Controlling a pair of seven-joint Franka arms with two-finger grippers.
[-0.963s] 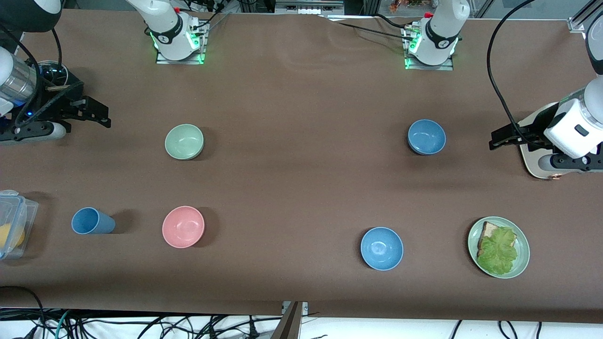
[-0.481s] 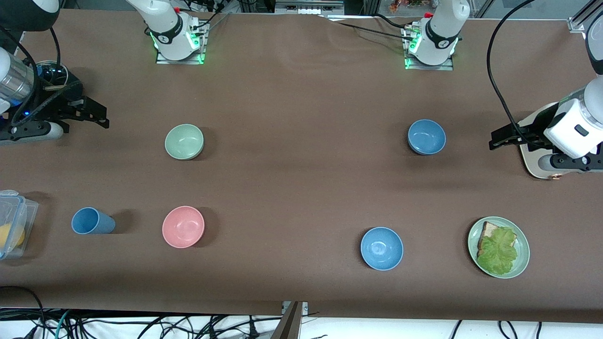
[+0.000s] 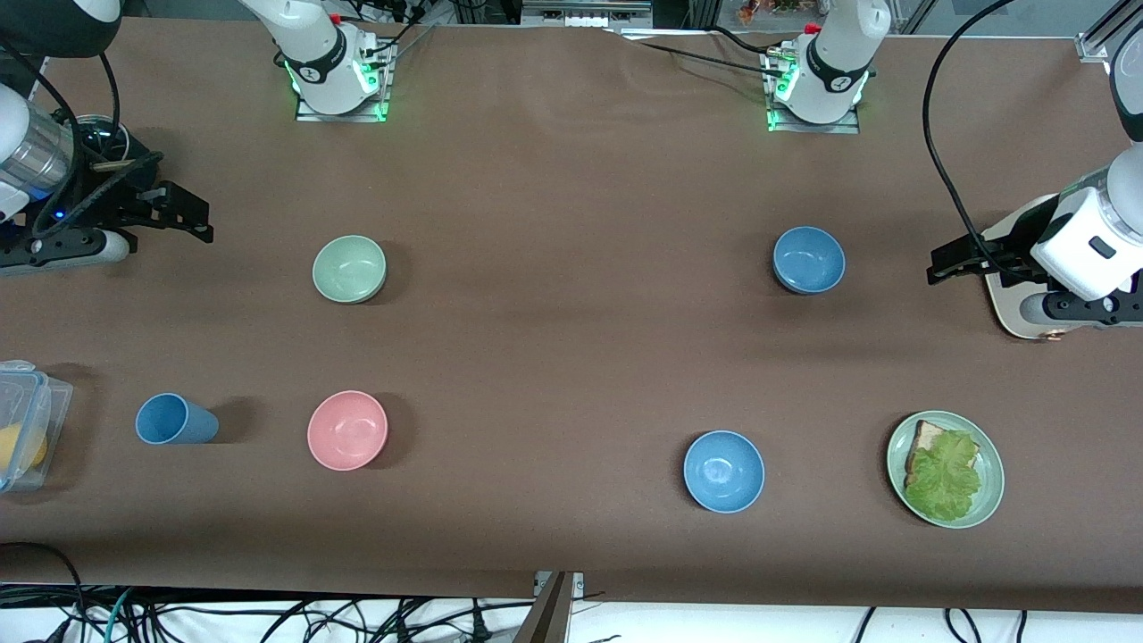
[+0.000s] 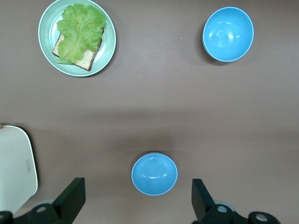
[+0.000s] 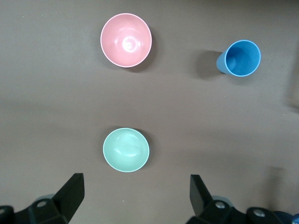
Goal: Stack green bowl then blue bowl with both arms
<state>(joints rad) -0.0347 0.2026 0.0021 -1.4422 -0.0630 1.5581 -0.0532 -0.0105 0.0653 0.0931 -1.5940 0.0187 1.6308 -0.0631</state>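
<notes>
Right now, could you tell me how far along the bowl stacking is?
Nothing is stacked yet. The green bowl and blue bowl sit apart, untouched. Nothing is in hand: the right gripper and left gripper hang open at the table's ends. Both pickups and the stacking remain.

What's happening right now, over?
Left gripper and right gripper both open, empty, raised. Green bowl and blue bowl untouched, far apart on table. Nothing blocking either.
</notes>
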